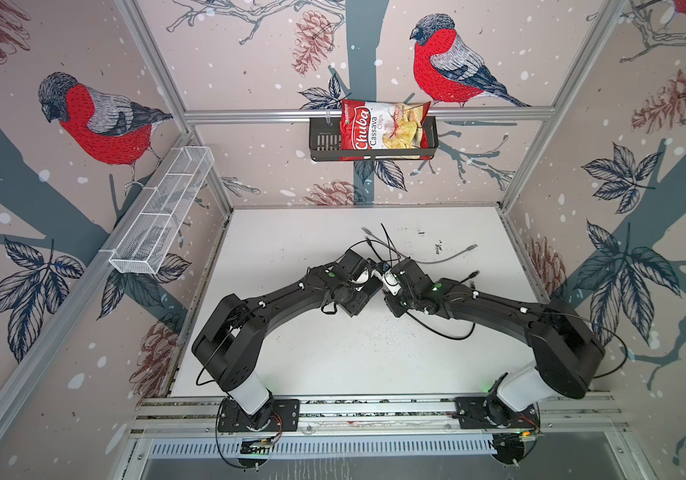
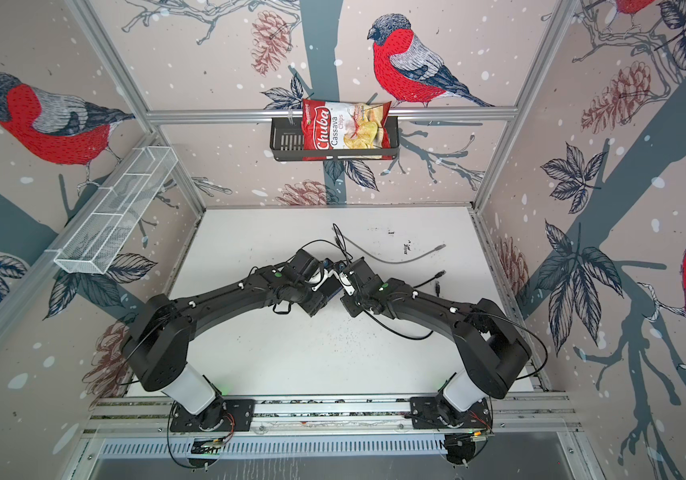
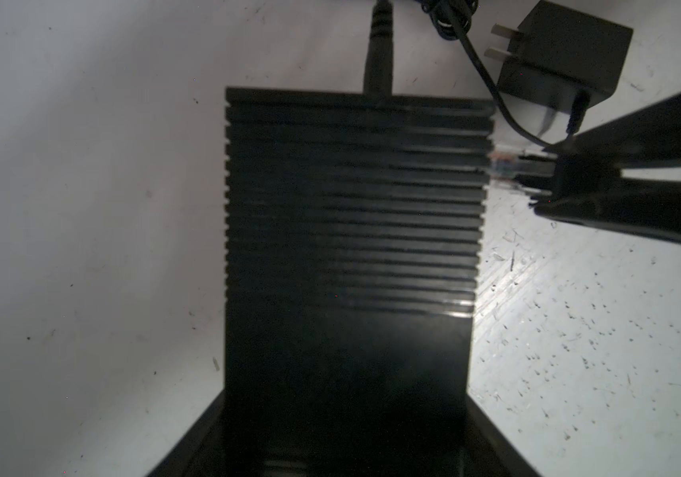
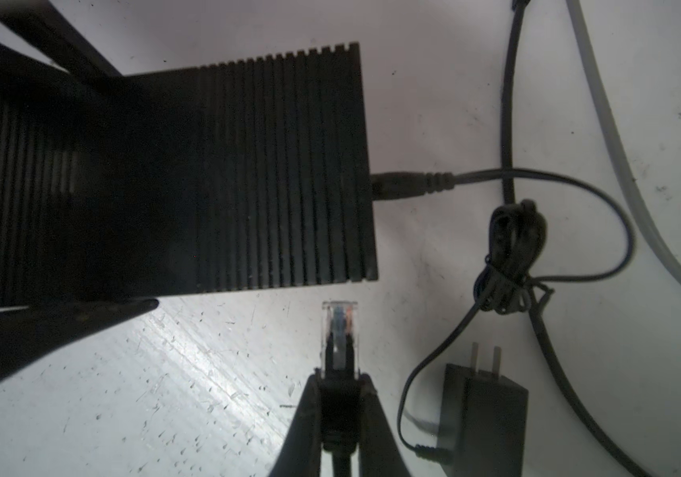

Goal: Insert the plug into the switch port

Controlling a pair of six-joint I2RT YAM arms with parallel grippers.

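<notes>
Inspecting the white table (image 1: pixel 333 353), we found the switch (image 3: pixel 351 206) held up above its middle. The left gripper (image 4: pixel 138 190) straddled the switch's near end, fingers spread wide and clamped on its two long edges, in our judgement to brace it against the push of insertion. The power adapter (image 3: pixel 566 53) lay loose beside the switch's far end, clear of the approach line. The right gripper (image 4: pixel 339 384) had its fingers drawn narrow on the black boot of the plug (image 4: pixel 339 330), leaving the clear tip free. That tip pointed squarely at the switch's right long edge, just short of it and unseated. The switch port itself was hidden from us.
</notes>
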